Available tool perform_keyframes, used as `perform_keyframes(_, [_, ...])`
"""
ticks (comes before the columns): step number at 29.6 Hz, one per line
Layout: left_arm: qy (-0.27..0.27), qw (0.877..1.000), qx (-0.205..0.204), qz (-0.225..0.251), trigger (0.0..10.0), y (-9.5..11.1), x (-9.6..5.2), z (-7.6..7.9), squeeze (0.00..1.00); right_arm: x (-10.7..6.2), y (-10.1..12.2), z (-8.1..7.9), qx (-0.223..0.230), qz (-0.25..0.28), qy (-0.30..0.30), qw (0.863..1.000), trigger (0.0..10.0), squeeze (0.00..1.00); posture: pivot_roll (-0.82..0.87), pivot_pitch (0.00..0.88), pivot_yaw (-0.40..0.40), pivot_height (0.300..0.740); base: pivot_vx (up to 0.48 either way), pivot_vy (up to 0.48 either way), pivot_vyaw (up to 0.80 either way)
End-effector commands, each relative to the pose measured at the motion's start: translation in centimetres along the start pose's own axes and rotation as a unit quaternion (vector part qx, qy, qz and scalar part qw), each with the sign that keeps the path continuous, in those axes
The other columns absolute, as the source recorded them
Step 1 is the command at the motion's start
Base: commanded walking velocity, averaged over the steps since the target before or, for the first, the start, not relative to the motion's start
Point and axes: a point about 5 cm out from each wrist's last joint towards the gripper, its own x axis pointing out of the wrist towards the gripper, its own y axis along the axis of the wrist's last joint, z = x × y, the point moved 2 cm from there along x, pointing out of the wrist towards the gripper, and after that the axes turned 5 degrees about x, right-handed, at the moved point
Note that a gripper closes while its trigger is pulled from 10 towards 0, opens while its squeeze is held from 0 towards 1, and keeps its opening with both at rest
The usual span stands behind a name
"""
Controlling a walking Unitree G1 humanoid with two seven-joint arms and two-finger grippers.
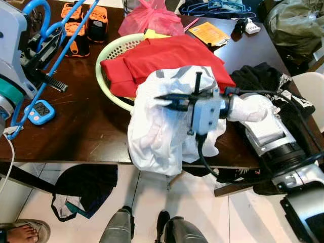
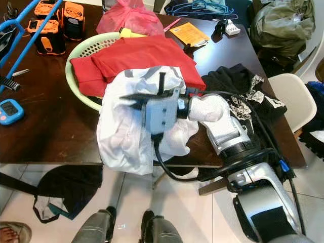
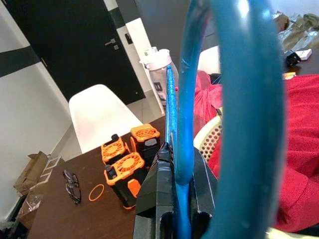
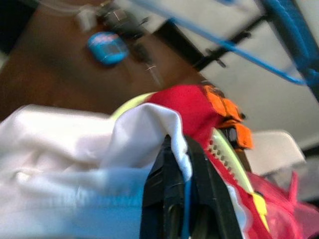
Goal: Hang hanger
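A blue plastic hanger [image 3: 244, 124] is up at the table's left side, with my left gripper [image 3: 175, 164] shut on one of its thin bars. A white garment with grey trim [image 1: 157, 136] hangs bunched over the table's front edge, and my right gripper [image 1: 164, 97] is shut on a fold of its cloth [image 4: 149, 124]. Behind it a red garment [image 1: 167, 58] lies across a pale green laundry basket [image 1: 109, 53].
The dark wooden table [image 1: 81, 126] carries orange battery packs [image 1: 83, 30], a small blue timer [image 1: 39, 111], a pink bag [image 1: 152, 17] and a black garment [image 1: 263, 76]. A white chair [image 1: 309, 86] stands right. Dark clothes [image 1: 83, 195] and a person's foot [image 1: 23, 233] are on the floor.
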Motion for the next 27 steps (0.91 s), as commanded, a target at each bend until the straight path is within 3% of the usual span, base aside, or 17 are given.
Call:
perform_keyframes(1, [-0.006, 1.000, 0.001, 0.012, 10.0, 0.6, 0.0, 0.6, 0.00, -0.2, 1.0, 1.6, 0.088, 0.044, -0.077, 0.992, 0.0, 0.00, 0.22, 0.149, -0.049, 0.740, 0.000, 0.000, 0.00])
perform_keyframes(2, [-0.006, 1.000, 0.001, 0.012, 10.0, 0.6, 0.0, 0.6, 0.00, -0.2, 1.0, 1.6, 0.088, 0.044, -0.077, 0.992, 0.0, 0.00, 0.22, 0.149, -0.049, 0.740, 0.000, 0.000, 0.00])
perform_keyframes(4, [-0.009, 1.000, -0.011, 0.014, 10.0, 0.6, 0.1, 1.3, 0.00, -0.4, 2.5, 3.6, 0.209, 0.124, -0.192, 0.951, 0.0, 0.00, 0.22, 0.151, -0.052, 0.740, 0.000, 0.000, 0.00])
perform_keyframes(5, [-0.009, 1.000, -0.011, 0.014, 10.0, 0.6, 0.1, 1.3, 0.00, -0.4, 2.5, 3.6, 0.209, 0.124, -0.192, 0.951, 0.0, 0.00, 0.22, 0.151, -0.052, 0.740, 0.000, 0.000, 0.00])
perform_keyframes(7, [-0.015, 1.000, -0.021, 0.017, 10.0, 0.6, 0.2, 2.0, 0.00, -1.0, 3.3, 4.8, 0.269, 0.172, -0.260, 0.911, 0.0, 0.00, 0.22, 0.150, -0.051, 0.740, 0.000, 0.000, 0.00])
perform_keyframes(10, [-0.015, 1.000, -0.021, 0.017, 10.0, 0.6, 0.2, 2.0, 0.00, -1.0, 3.3, 4.8, 0.269, 0.172, -0.260, 0.911, 0.0, 0.00, 0.22, 0.150, -0.051, 0.740, 0.000, 0.000, 0.00])
perform_keyframes(11, [-0.018, 0.999, -0.025, 0.019, 10.0, 0.7, 0.3, 2.5, 0.00, -1.5, 3.5, 5.4, 0.283, 0.194, -0.306, 0.888, 0.0, 0.00, 0.22, 0.150, -0.051, 0.740, 0.000, 0.000, 0.00])
perform_keyframes(13, [-0.018, 0.999, -0.025, 0.019, 10.0, 0.7, 0.3, 2.5, 0.00, -1.5, 3.5, 5.4, 0.283, 0.194, -0.306, 0.888, 0.0, 0.00, 0.22, 0.150, -0.051, 0.740, 0.000, 0.000, 0.00])
perform_keyframes(14, [-0.022, 0.999, -0.032, 0.024, 10.0, 0.8, 0.5, 3.0, 0.00, -2.6, 3.6, 6.4, 0.296, 0.216, -0.370, 0.853, 0.0, 0.00, 0.21, 0.146, -0.049, 0.740, 0.000, 0.000, 0.00])
perform_keyframes(15, [-0.022, 0.999, -0.032, 0.024, 10.0, 0.8, 0.5, 3.0, 0.00, -2.6, 3.6, 6.4, 0.296, 0.216, -0.370, 0.853, 0.0, 0.00, 0.21, 0.146, -0.049, 0.740, 0.000, 0.000, 0.00])
perform_keyframes(16, [-0.025, 0.999, -0.032, 0.032, 10.0, 0.8, 0.9, 3.6, 0.00, -4.1, 3.3, 7.3, 0.292, 0.222, -0.443, 0.818, 0.0, 0.00, 0.21, 0.140, -0.051, 0.740, 0.000, 0.000, 0.00])
perform_keyframes(17, [-0.034, 0.998, -0.023, 0.047, 10.0, 1.2, 1.6, 4.6, 0.00, -5.9, 2.5, 7.5, 0.275, 0.207, -0.508, 0.789, 3.9, 0.00, 0.20, 0.136, -0.052, 0.740, 0.000, 0.000, 0.00])
perform_keyframes(19, [-0.034, 0.998, -0.023, 0.047, 10.0, 1.2, 1.6, 4.6, 0.00, -5.9, 2.5, 7.5, 0.275, 0.207, -0.508, 0.789, 3.9, 0.00, 0.20, 0.136, -0.052, 0.740, 0.000, 0.000, 0.00])
perform_keyframes(20, [-0.041, 0.997, -0.020, 0.061, 10.0, 1.6, 2.1, 5.4, 0.00, -7.3, 1.9, 7.4, 0.261, 0.188, -0.551, 0.770, 4.9, 0.00, 0.20, 0.136, -0.052, 0.740, 0.000, 0.000, 0.00])
perform_keyframes(21, [-0.052, 0.995, -0.024, 0.080, 10.0, 2.2, 2.5, 6.3, 0.00, -8.5, 1.5, 7.3, 0.242, 0.166, -0.575, 0.764, 10.0, 0.00, 0.19, 0.131, -0.050, 0.740, 0.000, 0.000, 0.00])
perform_keyframes(25, [-0.068, 0.990, -0.029, 0.122, 10.0, 3.6, 3.1, 8.0, 0.00, -11.1, 1.6, 7.7, 0.224, 0.136, -0.605, 0.752, 10.0, 0.00, 0.18, 0.128, -0.045, 0.740, 0.000, 0.000, 0.00])
perform_keyframes(27, [-0.068, 0.989, -0.030, 0.129, 10.0, 3.9, 3.2, 8.2, 0.00, -11.4, 1.9, 7.9, 0.221, 0.135, -0.605, 0.753, 10.0, 0.00, 0.17, 0.125, -0.043, 0.740, 0.000, 0.000, 0.00])
